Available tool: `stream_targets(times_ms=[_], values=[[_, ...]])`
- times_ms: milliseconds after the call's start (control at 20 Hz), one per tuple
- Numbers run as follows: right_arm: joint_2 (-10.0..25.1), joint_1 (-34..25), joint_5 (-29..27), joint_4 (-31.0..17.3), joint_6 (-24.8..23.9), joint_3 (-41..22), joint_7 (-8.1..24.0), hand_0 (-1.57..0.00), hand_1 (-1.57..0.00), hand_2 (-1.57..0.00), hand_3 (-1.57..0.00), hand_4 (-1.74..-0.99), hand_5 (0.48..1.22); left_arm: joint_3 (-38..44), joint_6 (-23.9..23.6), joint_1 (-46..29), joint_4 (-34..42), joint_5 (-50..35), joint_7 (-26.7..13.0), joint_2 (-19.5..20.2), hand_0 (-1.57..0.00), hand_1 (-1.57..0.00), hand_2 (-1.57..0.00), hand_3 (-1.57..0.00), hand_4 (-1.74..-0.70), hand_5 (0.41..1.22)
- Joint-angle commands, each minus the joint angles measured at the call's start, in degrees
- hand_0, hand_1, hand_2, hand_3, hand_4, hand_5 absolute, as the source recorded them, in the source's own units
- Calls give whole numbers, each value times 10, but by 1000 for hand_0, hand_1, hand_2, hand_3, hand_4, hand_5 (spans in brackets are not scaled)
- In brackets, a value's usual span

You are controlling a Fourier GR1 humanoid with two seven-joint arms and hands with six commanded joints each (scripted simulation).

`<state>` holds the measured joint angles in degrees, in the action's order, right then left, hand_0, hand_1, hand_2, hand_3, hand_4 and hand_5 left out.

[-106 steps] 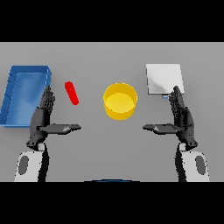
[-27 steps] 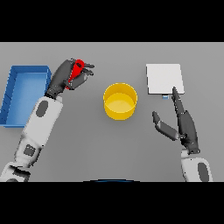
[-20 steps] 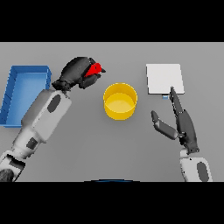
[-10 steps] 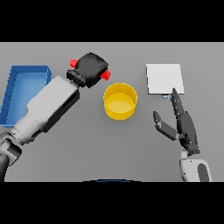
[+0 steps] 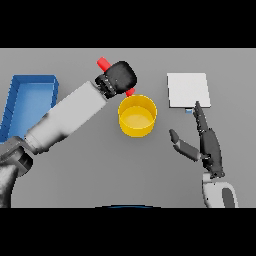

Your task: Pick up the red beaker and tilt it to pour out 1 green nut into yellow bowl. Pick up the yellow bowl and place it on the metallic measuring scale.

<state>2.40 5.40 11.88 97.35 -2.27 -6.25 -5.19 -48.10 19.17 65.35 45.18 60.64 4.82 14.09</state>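
Red beaker (image 5: 104, 63): gripped in the left hand, tilted, one end showing above the hand and the other at the yellow bowl's rim; raised above the surface.
Left hand (image 5: 120, 77): fingers curled round the red beaker, at the bowl's upper-left edge.
Yellow bowl (image 5: 137, 116): upright on the surface, centre; contents cannot be told.
Metallic measuring scale (image 5: 187, 90): flat pale square, right of the bowl, apart from it.
Right hand (image 5: 207, 145): fingers straight, holding nothing, just below the scale.
Blue bin (image 5: 27, 100): far left.
Surface (image 5: 125, 170): grey.
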Motion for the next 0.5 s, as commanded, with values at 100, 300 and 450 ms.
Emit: stream_targets(times_ms=[100,300,450], values=[[7,-1,0,-1,1,4,-7,1,1,1,1,-1173,572,-37,-5,21,-8,36,19,-4,-1571,-1571,-1571,-1541,-1736,1221],[3,1,-10,3,5,4,-17,1,1,1,1,-1147,566,-83,-1,42,-10,79,47,6,-1571,-1571,-1571,-1559,-1738,1221],[1,-4,-3,7,-2,4,4,1,1,1,1,-1129,566,-114,-10,55,-20,109,53,-3,-1571,-1571,-1571,-1565,-1736,1221]])
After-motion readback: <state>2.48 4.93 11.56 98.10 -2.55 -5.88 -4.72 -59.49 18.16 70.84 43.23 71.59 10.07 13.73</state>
